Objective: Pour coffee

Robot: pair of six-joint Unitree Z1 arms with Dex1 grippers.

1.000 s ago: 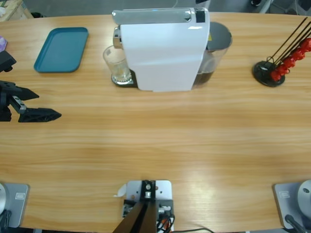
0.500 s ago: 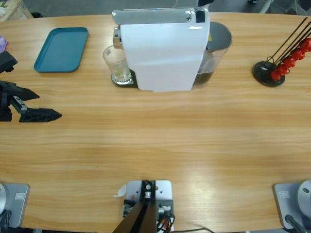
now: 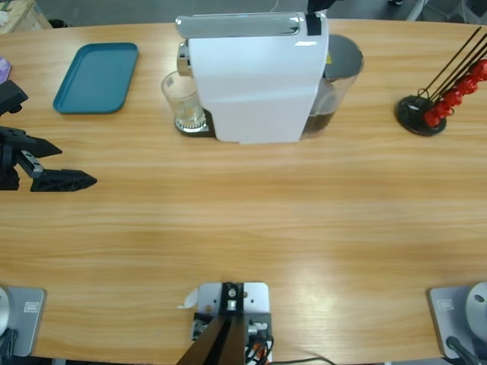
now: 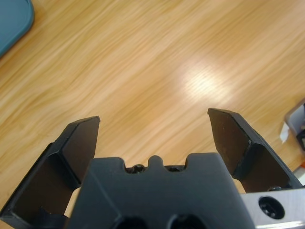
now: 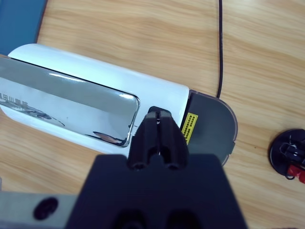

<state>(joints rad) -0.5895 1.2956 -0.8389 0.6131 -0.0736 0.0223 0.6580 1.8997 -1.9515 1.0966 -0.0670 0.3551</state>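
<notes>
In the high view you see the white coffee machine (image 3: pixel 255 80) at the upper middle of the frame, with its chrome lever (image 3: pixel 237 25) along its top edge and a smoky grey tank (image 3: pixel 338 76) attached on its right side. A clear drinking glass (image 3: pixel 183 101) stands on the drip tray at the machine's left side, below the spout; whether it holds any coffee cannot be told from these views. A teal tray (image 3: pixel 97 77) lies at the upper left of the frame, well apart from the machine. A black stand (image 3: pixel 421 114) carrying thin dark sticks, one with a row of red balls (image 3: pixel 450 97), sits at the upper right. Your left gripper (image 3: pixel 57 163) enters from the left edge at mid height, below the tray and well apart from the glass. In the left wrist view, the left gripper (image 4: pixel 155 126) has its jaws spread wide with nothing between them, over bare wooden table (image 4: pixel 157 62), and a corner of the tray shows at the upper left of that frame. In the right wrist view, the right gripper (image 5: pixel 159 119) has its jaws pressed together with nothing gripped, and it sits above the rear end of the machine, just beside the right end of the chrome lever and near the tank's lid. In the high view, only a small black tip of this gripper shows at the top edge above the machine.
</notes>
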